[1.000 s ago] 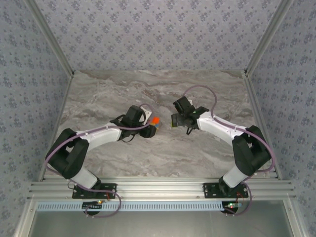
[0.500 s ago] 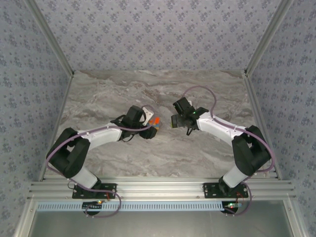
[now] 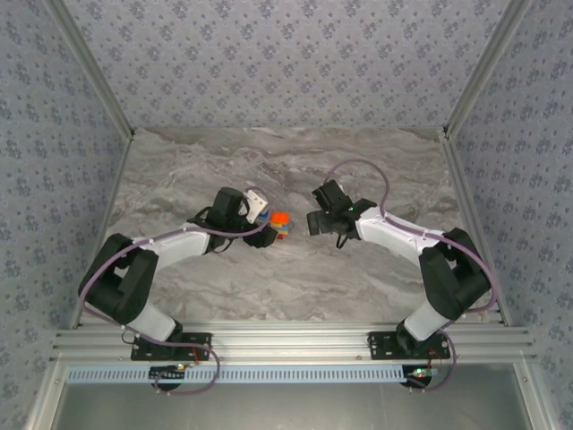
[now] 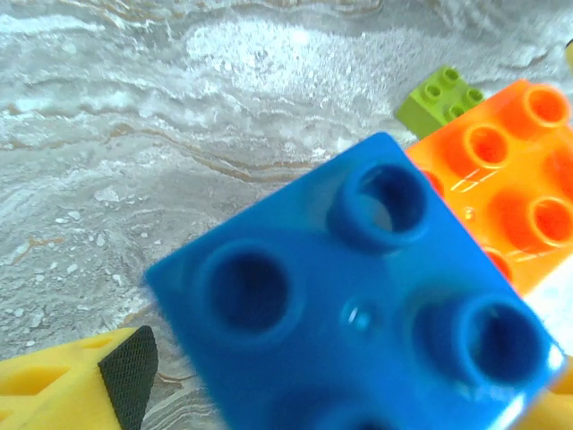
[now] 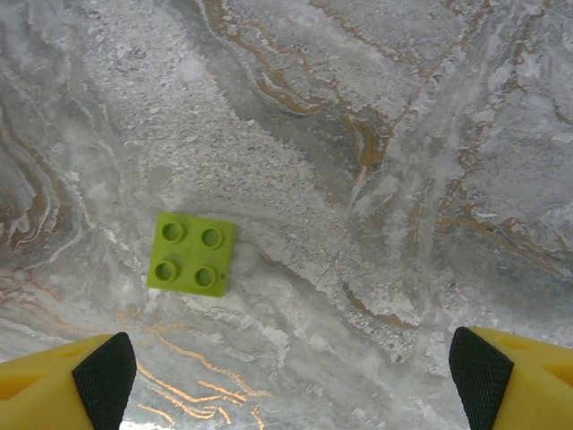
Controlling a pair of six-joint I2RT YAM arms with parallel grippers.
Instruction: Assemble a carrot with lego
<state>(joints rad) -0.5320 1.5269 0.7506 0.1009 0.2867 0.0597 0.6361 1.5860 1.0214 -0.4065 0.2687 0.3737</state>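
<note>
The marbled table [image 3: 179, 170] bears a green brick [image 5: 192, 252] and the orange-blue carrot [image 3: 281, 220].

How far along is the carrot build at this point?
Done: a blue brick and an orange brick sit together, seemingly joined, between the fingers of the open left gripper. In hand: nothing is gripped; the right gripper hangs open above a loose green brick on the table. Left: attaching that green brick.
</note>
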